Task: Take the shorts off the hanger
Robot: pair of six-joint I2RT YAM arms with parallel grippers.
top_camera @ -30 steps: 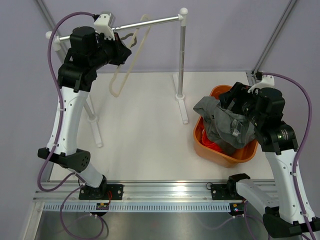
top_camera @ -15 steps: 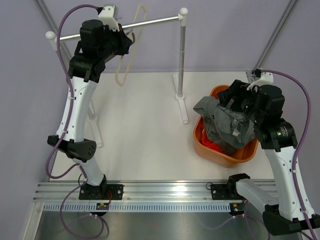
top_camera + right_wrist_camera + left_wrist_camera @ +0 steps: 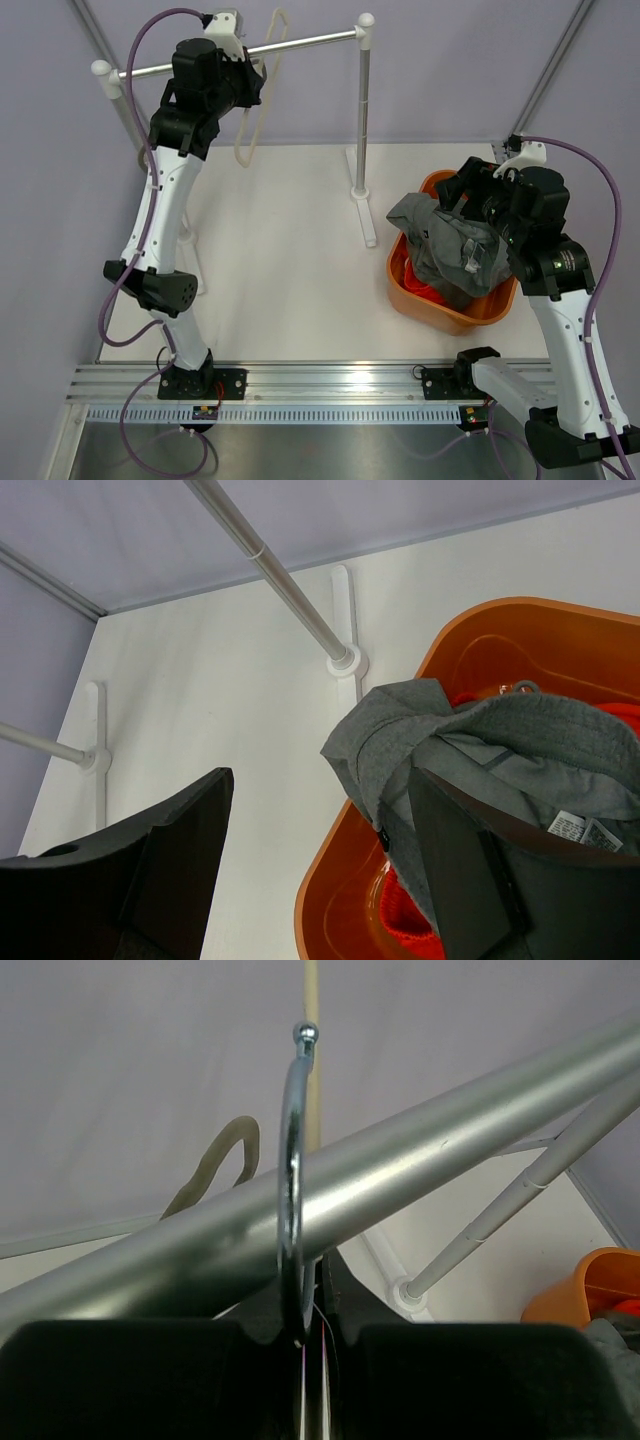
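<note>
Task apparently complete but for rehanging: the left end effector (image 3: 308, 1305), clamped on the bare hanger (image 3: 262, 90) with its hook (image 3: 292, 1160) arched over the rail (image 3: 420, 1155), should next release, while the right end effector (image 3: 318, 810), wide open and empty, hovers just above the grey shorts (image 3: 480, 730) and orange-red shorts (image 3: 410, 925) in the basin (image 3: 500, 620).

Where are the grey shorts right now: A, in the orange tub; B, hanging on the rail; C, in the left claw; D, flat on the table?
A: the grey shorts lie bunched in the orange tub, draped over its rim, while the left claw grips only the bare hanger at the rail.
</note>
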